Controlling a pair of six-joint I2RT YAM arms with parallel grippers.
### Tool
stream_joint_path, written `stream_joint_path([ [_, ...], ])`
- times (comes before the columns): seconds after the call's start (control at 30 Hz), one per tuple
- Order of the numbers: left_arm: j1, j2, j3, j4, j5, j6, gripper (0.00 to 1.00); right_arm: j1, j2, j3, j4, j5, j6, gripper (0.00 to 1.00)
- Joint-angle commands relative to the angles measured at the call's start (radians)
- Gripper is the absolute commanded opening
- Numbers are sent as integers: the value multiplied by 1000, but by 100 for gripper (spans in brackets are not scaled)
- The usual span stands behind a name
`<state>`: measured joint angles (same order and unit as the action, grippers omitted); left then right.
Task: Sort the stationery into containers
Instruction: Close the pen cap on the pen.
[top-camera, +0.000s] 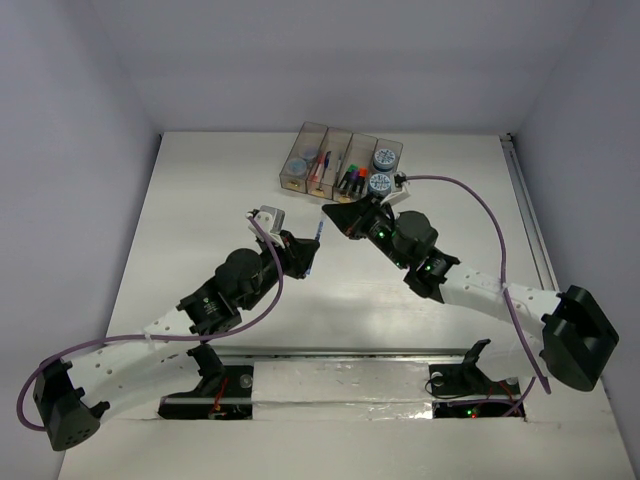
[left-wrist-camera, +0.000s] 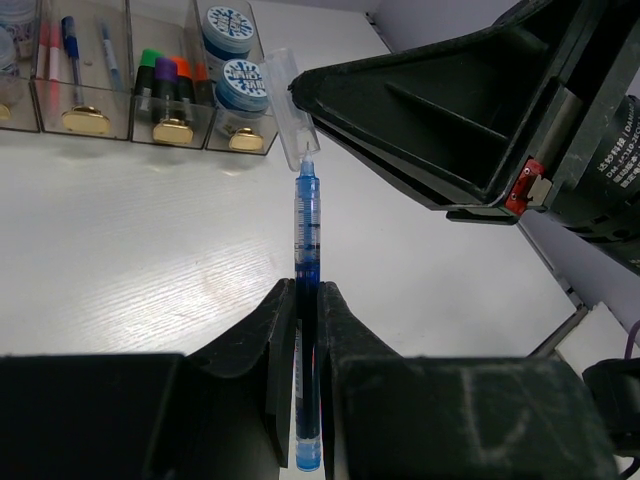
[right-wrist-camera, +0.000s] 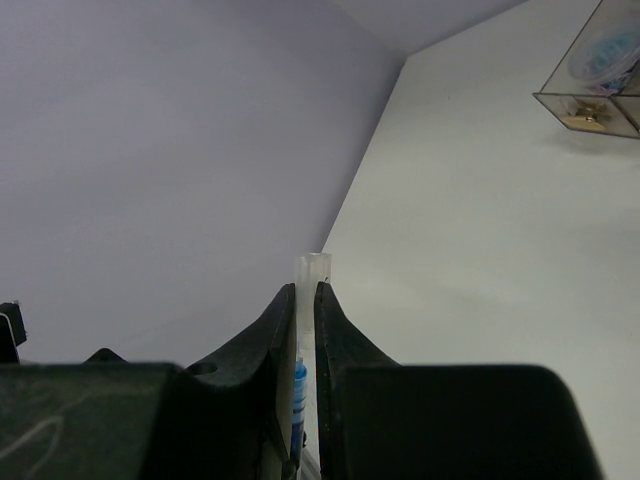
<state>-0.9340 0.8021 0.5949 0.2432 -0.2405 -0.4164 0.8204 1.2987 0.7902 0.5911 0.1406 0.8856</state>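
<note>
Your top view looks down from above and behind the arm bases, over the whole white table (top-camera: 200, 220) to the row of four smoky-brown translucent plastic bins (top-camera: 338, 135) at its far side. Your left wrist camera sits tight behind the left gripper (left-wrist-camera: 306, 290), facing those bins; your right wrist camera, just as close on the right gripper (right-wrist-camera: 305, 290), faces left toward the pale grey wall (right-wrist-camera: 150, 150). All three views share the thin blue pen with a clear cap (left-wrist-camera: 307, 215).

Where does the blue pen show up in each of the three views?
Top external: blue pen at centre, short of the bins.
Left wrist: centre, upright in the left gripper; bins top left.
Right wrist: bottom centre, its clear cap in the right gripper; bins top right.
Shared landmark: the bins.
</note>
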Motion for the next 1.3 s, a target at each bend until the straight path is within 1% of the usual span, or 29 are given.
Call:
stream_joint_path([
  [0.0,3,-21,31,33,-13,11,0,19,-38,-14,59,30,-20,0],
  [0.67,3,-12,34,28,-14,13,0,28,-41,-13,73,28,-34,0],
  [0.97,3,-26,40,22,-83,-5,0,92,-38,-20,99,91,-68,0],
  [1.17,3,-37,45,36,-152,-16,0,115,-49,-55,150,160,-76,0],
  [1.27,3,-32,43,54,-163,-24,0,124,-50,-59,157,169,-82,0],
])
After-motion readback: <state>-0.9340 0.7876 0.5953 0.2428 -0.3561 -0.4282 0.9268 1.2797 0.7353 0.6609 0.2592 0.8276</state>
